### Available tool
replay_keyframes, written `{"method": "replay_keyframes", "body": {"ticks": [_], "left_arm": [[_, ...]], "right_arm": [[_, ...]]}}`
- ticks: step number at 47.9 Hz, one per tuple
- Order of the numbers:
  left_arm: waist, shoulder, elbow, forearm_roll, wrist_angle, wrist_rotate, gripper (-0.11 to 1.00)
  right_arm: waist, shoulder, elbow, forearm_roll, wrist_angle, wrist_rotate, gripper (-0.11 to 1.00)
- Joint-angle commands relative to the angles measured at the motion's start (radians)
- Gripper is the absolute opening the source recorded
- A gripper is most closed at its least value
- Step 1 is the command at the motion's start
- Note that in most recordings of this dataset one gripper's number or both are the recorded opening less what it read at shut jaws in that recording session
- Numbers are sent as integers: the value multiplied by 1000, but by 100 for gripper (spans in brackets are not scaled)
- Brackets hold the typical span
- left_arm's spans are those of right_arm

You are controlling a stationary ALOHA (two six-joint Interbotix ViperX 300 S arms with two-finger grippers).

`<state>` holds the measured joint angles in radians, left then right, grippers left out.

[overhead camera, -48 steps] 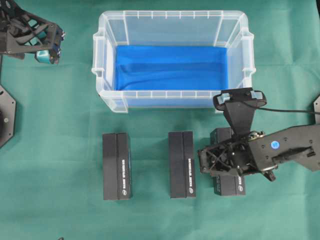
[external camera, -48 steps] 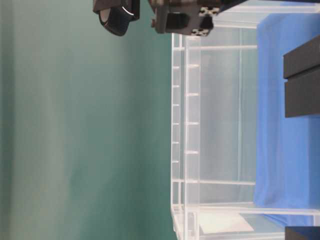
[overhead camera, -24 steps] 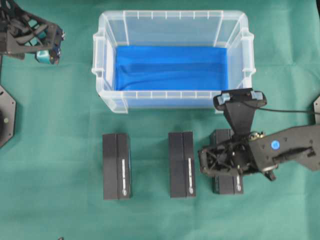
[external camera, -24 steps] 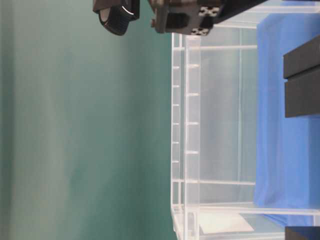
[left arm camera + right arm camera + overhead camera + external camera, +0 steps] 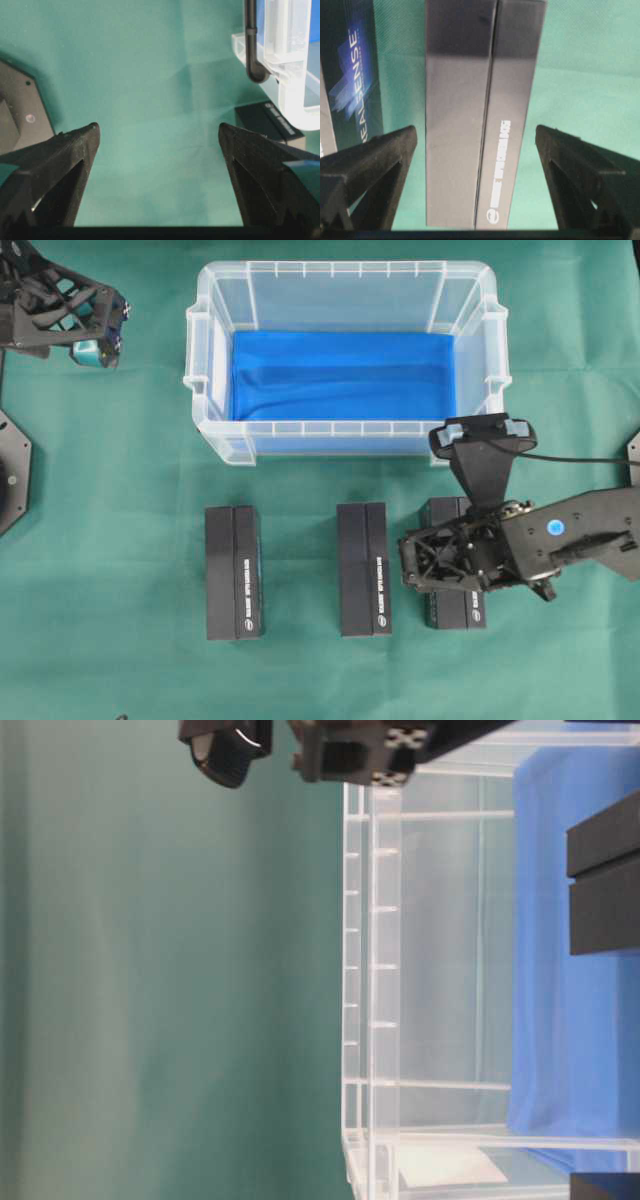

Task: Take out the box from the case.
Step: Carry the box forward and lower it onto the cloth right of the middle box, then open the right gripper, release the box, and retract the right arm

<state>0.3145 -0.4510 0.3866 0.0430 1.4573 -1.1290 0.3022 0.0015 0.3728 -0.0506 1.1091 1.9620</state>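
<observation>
The case, a clear bin with a blue sheet on its bottom, stands at the back centre with no box in it. Three black boxes lie on the green cloth in front of it: left, middle and right. My right gripper hangs over the right box, open. In the right wrist view that box lies between the fingers with a gap on each side of my right gripper. My left gripper is at the far back left, open and empty.
The middle box lies close to the left of the right gripper's finger. In the left wrist view a corner of the case and one black box show at the right. A grey arm base sits at the left edge.
The right gripper's jaws have spread wide off the right box, which now lies straight on the cloth. The gripper has shifted slightly. The left arm has not moved.
</observation>
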Motion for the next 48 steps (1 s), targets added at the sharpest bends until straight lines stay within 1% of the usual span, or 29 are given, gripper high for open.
{"method": "replay_keyframes", "body": {"ticks": [1,11,23,29,39,48], "left_arm": [[-2,-8,-25,2,-3,-2,96],[-2,-8,-25,0,-3,-2,96],[-2,-8,-25,0,-3,-2,96],[-2,-8,-25,0,-3,-2,96],[-2,-8,-25,0,-3,-3,96],[-2,-8,-26,0,-3,-2,96]], "right_arm": [[-2,-46,-32,-2,21,2,92],[-8,-84,-97,-5,115,0,91],[-14,-118,-222,-31,272,-3,91],[-14,-118,-272,-31,330,-11,91],[-20,-118,-276,-40,339,-12,91],[-18,-126,-265,-32,341,-15,91]]}}
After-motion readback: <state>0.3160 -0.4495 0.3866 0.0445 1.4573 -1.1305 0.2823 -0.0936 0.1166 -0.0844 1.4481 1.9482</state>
